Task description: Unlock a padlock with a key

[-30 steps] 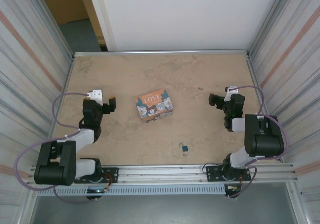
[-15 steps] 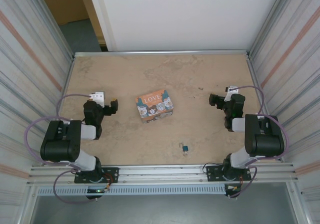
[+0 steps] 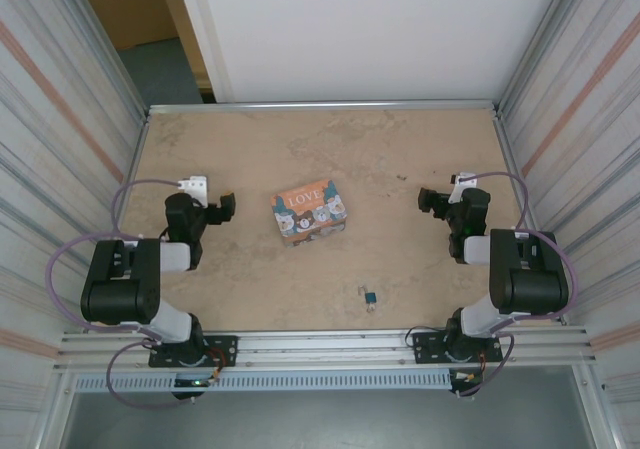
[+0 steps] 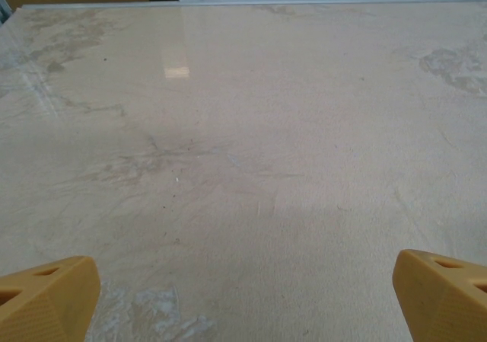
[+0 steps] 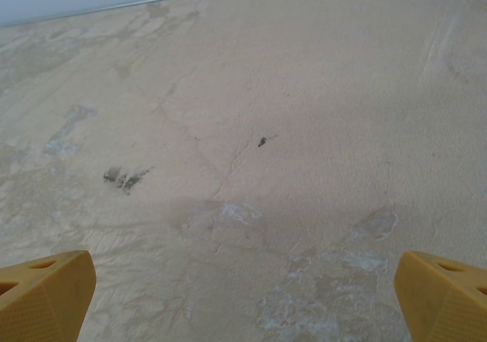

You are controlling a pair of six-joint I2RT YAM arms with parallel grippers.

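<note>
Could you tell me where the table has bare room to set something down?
Bare: the far strip behind the tin, the gap between tin and right gripper, and the near patch between left gripper and padlock. It is tightest around the padlock by the front rail.

Bare tabletop (image 3: 400, 159) all round, orange tin (image 3: 309, 210) mid-table (main obstacle), padlock (image 3: 370, 296) near front edge

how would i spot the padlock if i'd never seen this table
On the beige table, find the orange LOVE tin near the middle. Toward the near edge and slightly right of it lies the padlock: tiny, blue-bodied with silvery metal, far smaller than the tin.
</note>
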